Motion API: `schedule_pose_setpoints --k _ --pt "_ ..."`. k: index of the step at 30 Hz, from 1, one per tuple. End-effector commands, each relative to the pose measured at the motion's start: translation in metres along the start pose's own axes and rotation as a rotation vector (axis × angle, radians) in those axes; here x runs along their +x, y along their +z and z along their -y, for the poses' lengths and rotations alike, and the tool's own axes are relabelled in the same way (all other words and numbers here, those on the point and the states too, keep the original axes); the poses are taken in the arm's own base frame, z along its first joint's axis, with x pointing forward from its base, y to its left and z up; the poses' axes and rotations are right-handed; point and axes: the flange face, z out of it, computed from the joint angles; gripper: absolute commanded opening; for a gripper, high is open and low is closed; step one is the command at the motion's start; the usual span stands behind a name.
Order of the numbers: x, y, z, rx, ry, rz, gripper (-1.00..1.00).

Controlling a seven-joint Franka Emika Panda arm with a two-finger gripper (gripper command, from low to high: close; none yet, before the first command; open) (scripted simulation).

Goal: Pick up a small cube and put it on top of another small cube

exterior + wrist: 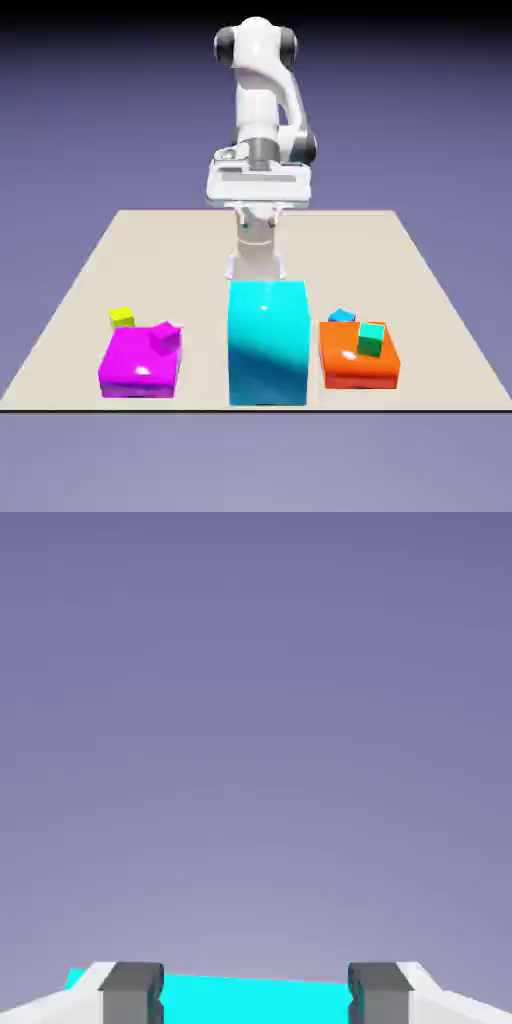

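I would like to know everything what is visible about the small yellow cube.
The small yellow cube is plain, with a brighter top and darker sides, its material unclear. It lies flat on the table, turned slightly, just behind the flat magenta block in the exterior view. Whether they touch is unclear; the gripper does not hold it.

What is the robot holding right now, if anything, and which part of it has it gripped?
Nothing is held: the gripper is open, with no cube between its fingertips; the cyan block shows beyond them.
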Motion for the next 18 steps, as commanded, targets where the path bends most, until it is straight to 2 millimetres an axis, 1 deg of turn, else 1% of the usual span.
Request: schedule_pose_setpoints --k 1,4,6,10,12,14,16,18 --pt "0.008 0.011 -0.017 -0.04 0.046 -0.002 0.0" --pt "0.028 0.042 -0.072 -0.158 0.187 -0.007 0.0" --pt "0.039 0.058 -0.113 -0.235 0.283 -0.01 0.0" --pt "0.049 0.081 -0.199 -0.382 0.478 -0.017 0.0" --pt "0.048 0.088 -0.244 -0.453 0.578 -0.021 0.0" --pt "0.043 0.092 -0.29 -0.522 0.679 -0.023 0.0" --pt "0.034 0.092 -0.334 -0.589 0.781 -0.025 0.0" --pt "0.021 0.09 -0.378 -0.654 0.885 -0.026 0.0"
